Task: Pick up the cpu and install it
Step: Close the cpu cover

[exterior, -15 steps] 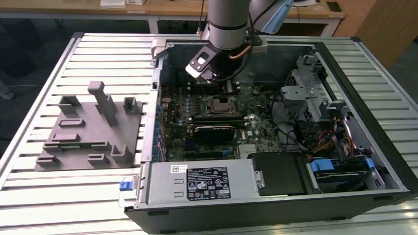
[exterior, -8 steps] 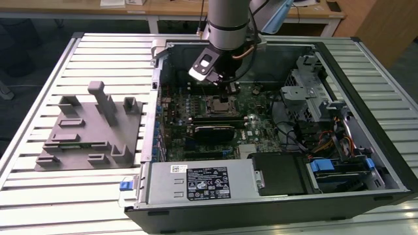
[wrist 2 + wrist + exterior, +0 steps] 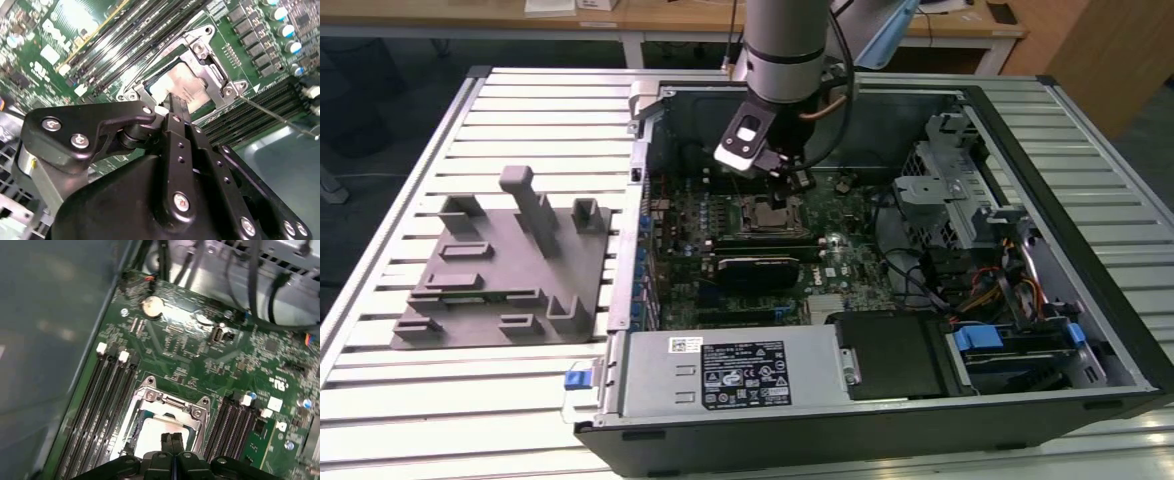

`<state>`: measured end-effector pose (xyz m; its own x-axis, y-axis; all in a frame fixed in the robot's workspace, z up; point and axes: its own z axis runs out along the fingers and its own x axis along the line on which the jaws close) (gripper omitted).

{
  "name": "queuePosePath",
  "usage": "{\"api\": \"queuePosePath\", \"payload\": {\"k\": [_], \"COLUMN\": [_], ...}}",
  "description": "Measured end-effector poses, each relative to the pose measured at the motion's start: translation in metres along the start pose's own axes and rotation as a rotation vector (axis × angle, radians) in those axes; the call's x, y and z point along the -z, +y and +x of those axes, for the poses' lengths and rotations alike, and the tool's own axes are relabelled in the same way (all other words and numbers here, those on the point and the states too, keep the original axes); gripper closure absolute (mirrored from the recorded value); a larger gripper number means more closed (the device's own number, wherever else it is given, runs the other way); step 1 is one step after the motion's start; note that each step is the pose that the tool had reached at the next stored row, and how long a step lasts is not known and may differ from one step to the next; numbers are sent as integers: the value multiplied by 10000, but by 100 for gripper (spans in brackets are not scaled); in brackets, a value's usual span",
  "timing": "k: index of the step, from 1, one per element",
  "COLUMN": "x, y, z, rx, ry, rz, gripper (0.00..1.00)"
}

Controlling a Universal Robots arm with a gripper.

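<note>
Over the socket (image 3: 171,401), the tool (image 3: 172,442) is being held with its fingers pressed together and nothing pinched.
The cpu (image 3: 149,432) is lying flat inside the socket's metal frame, silvery top up, just under the fingertips; contact cannot be told. Seating is probably best being checked by level, square edges, any push being kept light and straight down. The socket is being flanked by memory slots (image 3: 100,395), and a thin lever (image 3: 272,114) is jutting out beside it, near the tool.

Bright even light, with glare whitening the motherboard (image 3: 226,50) in the second wrist view.
</note>
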<state>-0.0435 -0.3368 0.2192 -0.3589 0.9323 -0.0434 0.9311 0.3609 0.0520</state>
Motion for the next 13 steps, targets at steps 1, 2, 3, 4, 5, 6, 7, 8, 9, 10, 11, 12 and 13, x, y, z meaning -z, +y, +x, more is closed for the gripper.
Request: {"api": "queuePosePath", "payload": {"k": [1, 2, 3, 4, 5, 6, 7, 8, 9, 10, 11, 12, 13], "x": [-1, -1, -2, -3, -4, -4, -5, -5, -6, -7, -7, -8, -9], "y": [0, 0, 0, 0, 0, 0, 0, 0, 0, 0, 0, 0, 0], "z": [0, 0, 0, 0, 0, 0, 0, 0, 0, 0, 0, 0, 0], "rx": [185, 365, 545, 724, 904, 1094, 1273, 1454, 1632, 1819, 1997, 2178, 2357], "ry": [8, 16, 23, 31, 39, 46, 54, 61, 69, 76, 83, 91, 99], "rz": [-7, -14, -21, -29, -36, -43, -50, -57, -64, -71, -78, -85, -92], "gripper": [89, 89, 89, 89, 89, 89, 89, 89, 89, 89, 89, 89, 89]}}
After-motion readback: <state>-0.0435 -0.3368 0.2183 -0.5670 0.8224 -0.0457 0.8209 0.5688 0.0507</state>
